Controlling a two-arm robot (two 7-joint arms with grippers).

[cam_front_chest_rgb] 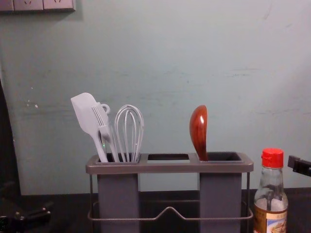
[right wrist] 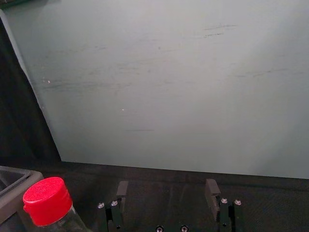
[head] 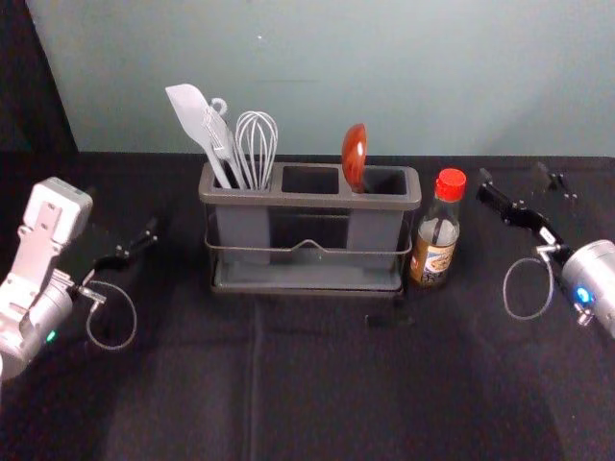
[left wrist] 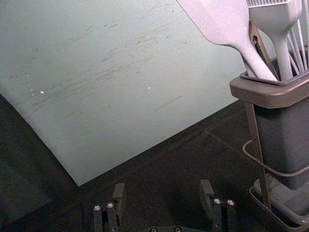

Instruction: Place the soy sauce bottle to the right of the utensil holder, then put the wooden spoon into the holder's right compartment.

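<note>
Two grippers (head: 519,180) flank one bottle (head: 438,232); one holder (head: 309,201) holds one spoon (head: 354,150)

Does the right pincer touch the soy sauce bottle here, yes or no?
Apart: the head view shows dark cloth between the soy sauce bottle and the right pincer.

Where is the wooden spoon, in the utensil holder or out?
In: the wooden spoon stands bowl-up, its lower end down inside the right compartment of the utensil holder.

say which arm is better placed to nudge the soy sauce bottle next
Right, probably: the right gripper hovers open, nearer the bottle; the left gripper is across the holder from it.
</note>
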